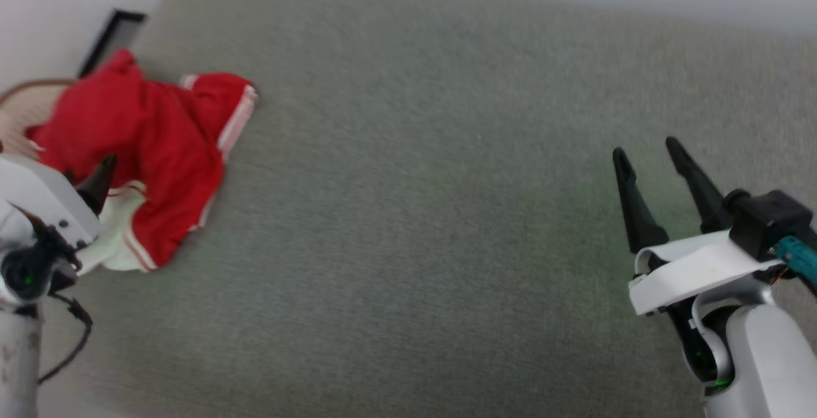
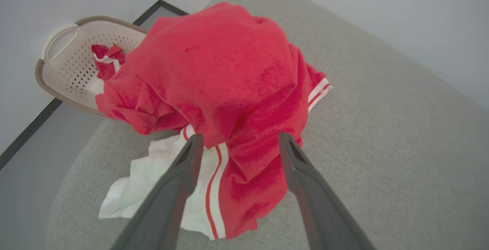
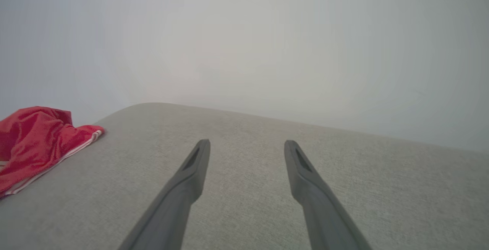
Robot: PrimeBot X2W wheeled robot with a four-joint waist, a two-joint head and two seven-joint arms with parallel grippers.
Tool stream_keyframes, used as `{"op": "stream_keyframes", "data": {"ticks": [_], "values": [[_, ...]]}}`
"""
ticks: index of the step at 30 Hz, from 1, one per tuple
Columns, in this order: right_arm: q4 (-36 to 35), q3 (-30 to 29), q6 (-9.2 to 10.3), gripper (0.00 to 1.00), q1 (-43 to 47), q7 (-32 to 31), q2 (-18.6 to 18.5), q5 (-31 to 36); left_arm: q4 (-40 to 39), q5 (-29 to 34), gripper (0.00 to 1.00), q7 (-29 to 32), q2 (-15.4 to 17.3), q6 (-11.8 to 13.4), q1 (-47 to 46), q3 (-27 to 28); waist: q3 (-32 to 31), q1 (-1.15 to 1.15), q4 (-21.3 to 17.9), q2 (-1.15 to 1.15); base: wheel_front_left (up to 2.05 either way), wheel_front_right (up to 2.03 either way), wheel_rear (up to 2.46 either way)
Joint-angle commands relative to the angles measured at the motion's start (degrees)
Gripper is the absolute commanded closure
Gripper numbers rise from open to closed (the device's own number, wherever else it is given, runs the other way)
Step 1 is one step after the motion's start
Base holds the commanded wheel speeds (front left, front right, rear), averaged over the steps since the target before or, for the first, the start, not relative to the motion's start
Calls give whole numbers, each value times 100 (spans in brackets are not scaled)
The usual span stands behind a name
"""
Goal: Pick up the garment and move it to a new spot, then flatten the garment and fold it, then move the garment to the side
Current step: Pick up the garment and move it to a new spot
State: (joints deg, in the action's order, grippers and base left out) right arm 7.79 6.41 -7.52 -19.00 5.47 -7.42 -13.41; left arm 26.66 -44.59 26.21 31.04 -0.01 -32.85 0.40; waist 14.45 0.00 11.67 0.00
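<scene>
Red garment (image 2: 229, 74) with white sleeve and red-white striped trim, grey-green table top, beige perforated basket (image 2: 72, 63)

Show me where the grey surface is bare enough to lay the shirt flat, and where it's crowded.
Bare: the whole middle of the surface, from the shirt's striped hem across to the right tool, and up to the far edge. Crowded: the left corner, where shirt, basket and left tool meet.

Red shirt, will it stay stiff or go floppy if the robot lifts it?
Probably floppy: the red shirt lies crumpled in soft folds. Pushed, it would likely bunch up on the grey table top, not slide. Seems light: thin cloth.
</scene>
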Motion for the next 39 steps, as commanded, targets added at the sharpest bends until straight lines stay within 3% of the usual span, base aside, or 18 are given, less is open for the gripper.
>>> {"op": "stream_keyframes", "data": {"ticks": [1, 10, 22, 23, 24, 25, 26, 39], "values": [[-124, -18, 6, 0, -98, -50, -40, 29, 318, -25, 0, 218, 59, 35, -293, -64, 708, 0, -457, 0, 0, 0, 0], [-591, -115, 6, 0, -202, -223, -52, 56, 2085, 175, 0, 768, 281, -134, -1338, -433, 1346, 0, -757, 0, 0, 0, 0], [-608, -147, 6, 0, -253, -258, 9, 55, 3655, 200, 0, 384, -81, -453, -1849, -632, 1405, 0, -842, 0, 0, 0, 0], [-597, -145, 6, 0, -253, -255, 13, 59, 3731, 220, 31, 339, -68, -492, -1893, -650, 1374, 0, -831, 0, 0, 0, 0], [-597, -145, 6, 0, -253, -255, 13, 59, 3731, 220, 31, 339, -68, -492, -1893, -650, 1374, 0, -831, 0, 0, 0, 0], [-577, -146, 6, 0, -245, -253, 15, 62, 3788, 201, 84, 298, -49, -525, -1948, -646, 1334, 0, -817, 0, 0, 0, 0], [-539, -156, 6, 0, -214, -225, 23, 48, 3934, 203, 100, 305, 35, -566, -2045, -659, 1240, 0, -786, 0, 0, 0, 0], [-138, -107, 6, 0, 91, 14, 116, -171, 3749, 464, 100, -549, 804, -728, -2497, -932, 308, 0, -577, 0, 0, 0, 0]]}}
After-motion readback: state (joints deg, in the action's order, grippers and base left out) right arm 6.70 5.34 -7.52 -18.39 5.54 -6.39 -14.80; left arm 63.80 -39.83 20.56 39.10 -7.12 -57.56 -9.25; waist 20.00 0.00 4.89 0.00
